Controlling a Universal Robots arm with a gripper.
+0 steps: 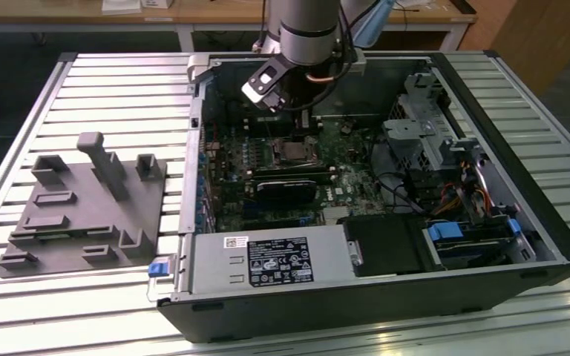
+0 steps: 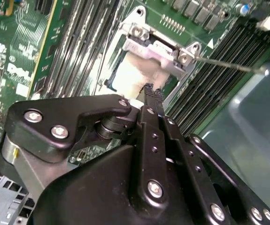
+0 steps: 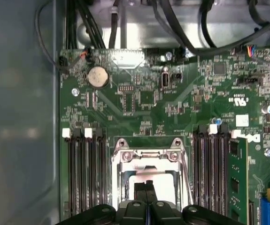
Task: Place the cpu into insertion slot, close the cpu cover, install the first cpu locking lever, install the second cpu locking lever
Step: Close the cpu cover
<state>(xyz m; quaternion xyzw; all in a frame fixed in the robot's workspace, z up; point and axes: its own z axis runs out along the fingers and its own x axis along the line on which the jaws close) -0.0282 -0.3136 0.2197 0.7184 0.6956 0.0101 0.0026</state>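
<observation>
The cpu (image 3: 139,177) is a small pale square, flat in the insertion slot (image 1: 290,150), the shiny cpu cover (image 3: 146,155) around it. The gripper (image 1: 293,117), fingers squeezed together, sits at the slot's twelve o'clock in the exterior view.

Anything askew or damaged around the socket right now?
No damage or spill shows. One oddity: a thin silver wire lever juts free from the square silver-rimmed socket out over the long black memory slots, not latched down.

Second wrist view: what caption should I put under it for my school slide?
Robot gripper, fingers shut, tips at the pale square chip on the green motherboard.
</observation>
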